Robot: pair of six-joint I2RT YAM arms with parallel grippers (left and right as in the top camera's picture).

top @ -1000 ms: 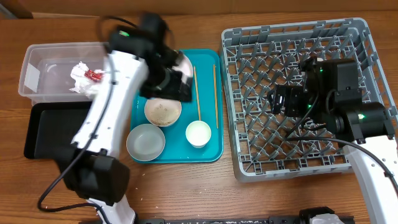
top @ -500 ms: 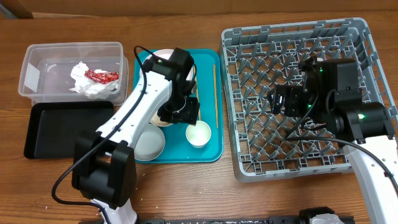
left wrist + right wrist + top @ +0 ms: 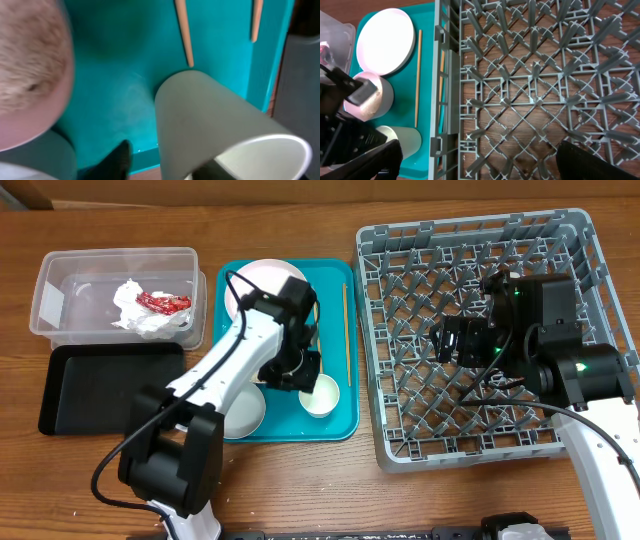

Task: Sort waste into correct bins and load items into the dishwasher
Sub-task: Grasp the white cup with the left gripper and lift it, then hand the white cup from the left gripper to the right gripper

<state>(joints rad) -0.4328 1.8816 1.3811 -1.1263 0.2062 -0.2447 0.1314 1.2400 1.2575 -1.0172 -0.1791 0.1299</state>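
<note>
Wooden table (image 3: pixel 300 480), with a teal tray (image 3: pixel 340 425) set left of centre. At the tray's near left corner, a grey-green bowl (image 3: pixel 247 412) is partly covered by the left arm. Just to its right, a white cup (image 3: pixel 321 394) is stood upright on the tray. A black tray (image 3: pixel 90 390) is laid on the table to the left. The left claw (image 3: pixel 298 372) is lowered over the teal tray just beside the cup, and whether it is released or clenched cannot be told. A small pink dish (image 3: pixel 370 95) with a speckled inside is seen beside it. Two wooden chopsticks (image 3: pixel 346 330) are laid lengthwise on the tray's right side. A grey dish rack (image 3: pixel 420 450) is placed to the right. The right claw (image 3: pixel 457 340) is held above its lattice, released, with fingers (image 3: pixel 365 155) spread wide and nothing grasped. A clear tub (image 3: pixel 60 280) at far left is occupied by a crumpled white napkin (image 3: pixel 135 318) and a red wrapper (image 3: pixel 163 302). A pale pink plate (image 3: pixel 255 280) is seated at the tray's far end.
</note>
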